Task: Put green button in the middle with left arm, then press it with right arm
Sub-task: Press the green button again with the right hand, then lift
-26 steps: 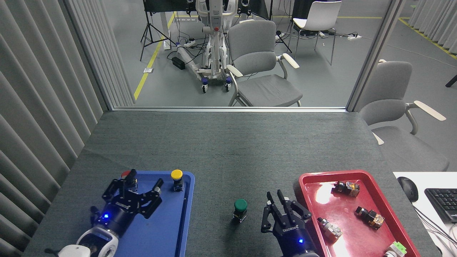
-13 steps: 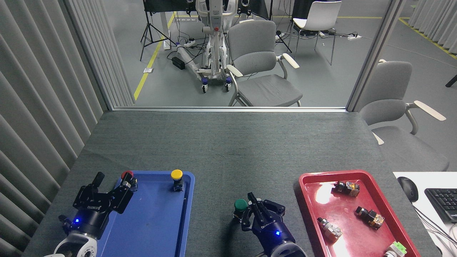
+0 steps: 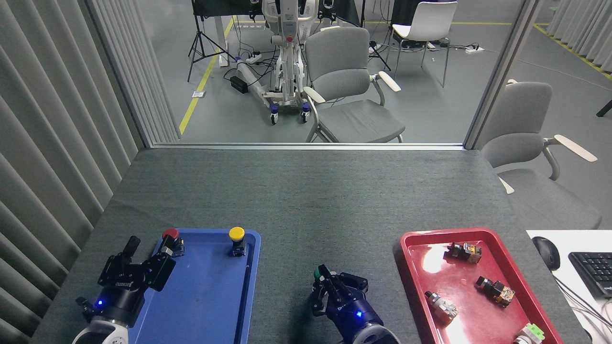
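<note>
The right gripper (image 3: 324, 276), fingers pressed together, has slid in from three o'clock and now sits on top of the green button (image 3: 317, 273), covering most of its cap: the press looks under way. The button stands upright on the bare table (image 3: 296, 200) between the trays, axis vertical, cap up. The left gripper (image 3: 138, 258), spread and empty, has drawn back toward eight o'clock.

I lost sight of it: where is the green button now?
In the head view, the green button stands on the bare table between the blue tray and red tray, mostly covered by the right gripper.
</note>
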Robot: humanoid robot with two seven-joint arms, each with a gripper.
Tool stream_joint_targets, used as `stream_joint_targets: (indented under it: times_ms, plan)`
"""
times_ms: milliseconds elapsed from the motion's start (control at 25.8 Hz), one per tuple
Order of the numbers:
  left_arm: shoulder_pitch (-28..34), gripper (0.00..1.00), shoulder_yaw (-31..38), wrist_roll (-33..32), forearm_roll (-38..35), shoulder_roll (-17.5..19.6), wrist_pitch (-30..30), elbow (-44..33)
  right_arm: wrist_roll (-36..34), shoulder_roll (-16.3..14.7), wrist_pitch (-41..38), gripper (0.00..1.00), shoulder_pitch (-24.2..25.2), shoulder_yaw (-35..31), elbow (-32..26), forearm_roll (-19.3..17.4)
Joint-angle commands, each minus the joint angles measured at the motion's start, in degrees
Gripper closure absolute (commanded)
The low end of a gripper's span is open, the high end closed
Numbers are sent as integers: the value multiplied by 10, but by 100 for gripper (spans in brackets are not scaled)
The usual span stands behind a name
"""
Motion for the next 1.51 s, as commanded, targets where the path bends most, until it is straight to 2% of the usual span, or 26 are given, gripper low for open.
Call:
stream_joint_targets:
  times_ms: [0, 77, 271, 348, 542, 619, 735, 890, 1239, 1316, 1355, 1432, 1471]
  plan:
    - [21, 1, -3, -33, -9, 2, 27, -15, 1, 0, 1, 98, 0, 1, 3, 0]
    - [26, 1, -3, -65, -10, 6, 34, -39, 1, 0, 2, 98, 0, 0, 4, -1]
    - [24, 1, -1, -124, -33, 15, 35, -44, 1, 0, 6, 96, 0, 1, 18, -2]
    - [24, 1, 6, -123, -65, 17, 30, -53, 0, 0, 6, 96, 0, 1, 24, -2]
    - [29, 1, 113, -122, -83, -6, 42, -51, 0, 0, 6, 95, 0, 2, 31, -4]
    - [29, 1, 119, -122, -81, -21, 58, -51, -1, -1, 6, 95, 0, 3, 32, -4]
    - [28, 1, 114, -122, -81, -22, 66, -48, -9, -2, 14, 96, 0, 2, 31, -5]
    - [28, 1, 114, -122, -81, -23, 67, -45, -93, -1, 20, 96, 0, -1, 10, -9]
    - [28, 1, 114, -122, -81, -29, 62, -41, -113, -5, 35, 95, 7, -9, -26, -36]
    - [28, 1, 113, -122, -82, -43, 56, -44, -119, -7, 57, 87, 15, -18, -49, -36]
    - [28, 1, 112, -123, -85, -50, 53, -42, -119, -7, 72, 75, 26, -26, -61, -37]
    - [24, 1, 110, -126, -94, -56, 50, -36, -119, -8, 104, 40, 44, -32, -77, -36]
    - [24, 1, 109, -123, -94, -57, 49, -37, -120, -10, 120, 19, 51, -35, -84, -36]
